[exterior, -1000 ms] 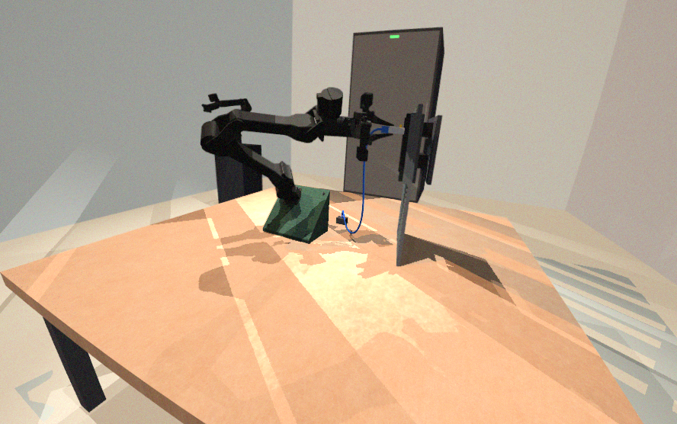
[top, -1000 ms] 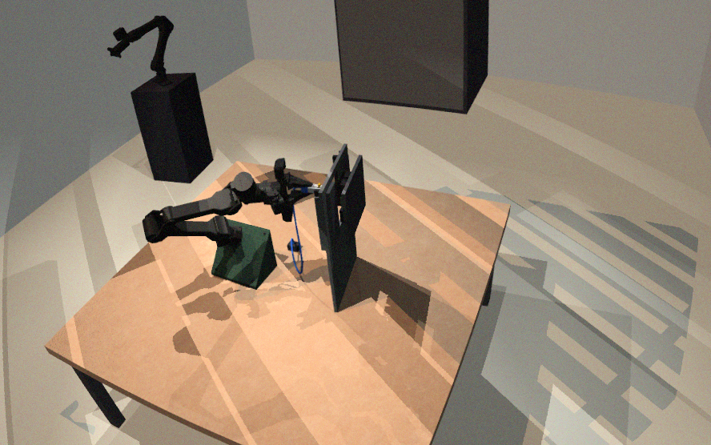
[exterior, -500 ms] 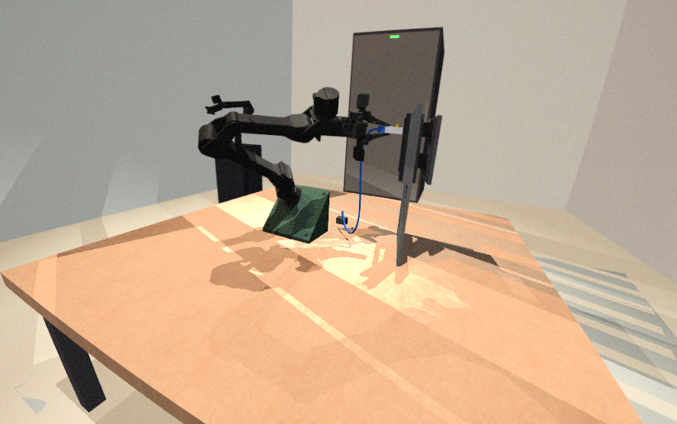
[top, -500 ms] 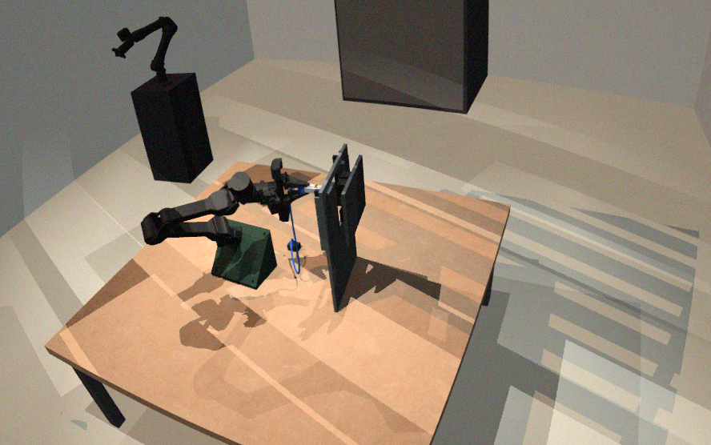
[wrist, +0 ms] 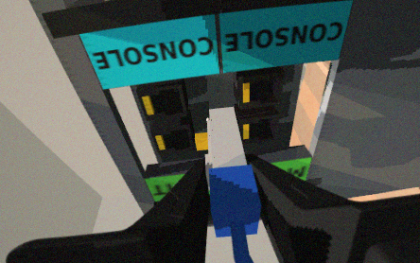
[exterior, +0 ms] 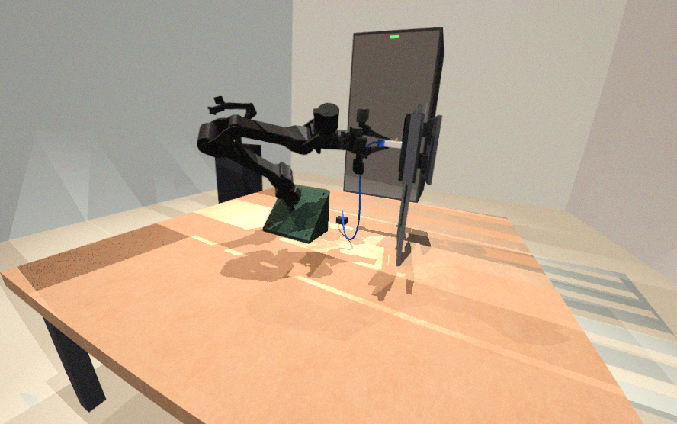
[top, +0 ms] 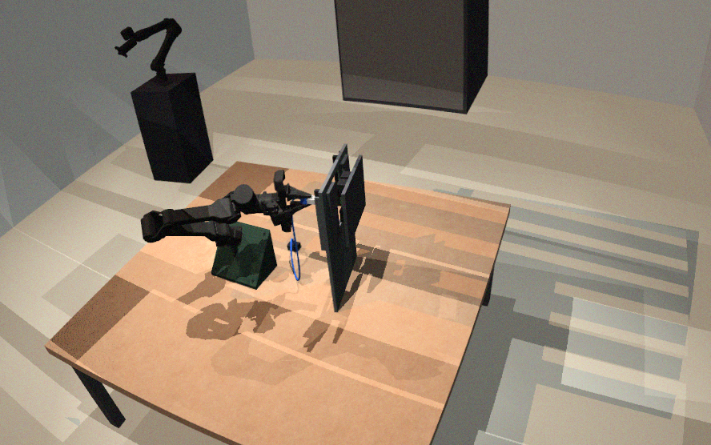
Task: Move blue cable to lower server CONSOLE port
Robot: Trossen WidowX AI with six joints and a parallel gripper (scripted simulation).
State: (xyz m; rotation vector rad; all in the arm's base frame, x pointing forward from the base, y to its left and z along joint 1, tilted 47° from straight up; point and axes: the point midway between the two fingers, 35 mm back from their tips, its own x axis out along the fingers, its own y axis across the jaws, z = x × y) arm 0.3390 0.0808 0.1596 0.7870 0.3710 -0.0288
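The gripper (top: pixel 309 201) (exterior: pixel 386 143) (wrist: pixel 225 164) is closed to a narrow gap on the plug (top: pixel 313 200) (exterior: pixel 392 143) (wrist: pixel 234 199), one finger on each side of its blue rear section. The plug's pale front section points toward the upright rack panel (top: pixel 338 262) (exterior: pixel 403 224). A yellow tab (wrist: pixel 201 141) is visible beside the pale section. In the wrist view, the front end lies between the left and right columns of yellow-marked openings; it appears to be outside the ports, though its depth relative to the panel is hard to judge.

Two cyan labels, the left CONSOLE label (wrist: pixel 151 52) and the right CONSOLE label (wrist: pixel 284 40), are located side by side above the openings in the wrist view, with their lettering inverted. Green labels (wrist: pixel 163 186) are partly hidden by the fingers.

The blue cable (top: pixel 294 230) (exterior: pixel 359 199) (wrist: pixel 241 246) exits the rear of the plug, hangs below the gripper and curves up near a small black block (top: pixel 293 245) (exterior: pixel 341 220). The arm (top: pixel 194 214) (exterior: pixel 272 132) is mounted on a green wedge base (top: pixel 257 272) (exterior: pixel 299 228), which stands on the desk (top: pixel 367 377) (exterior: pixel 324 349). The rack panel stands upright on the same desk.
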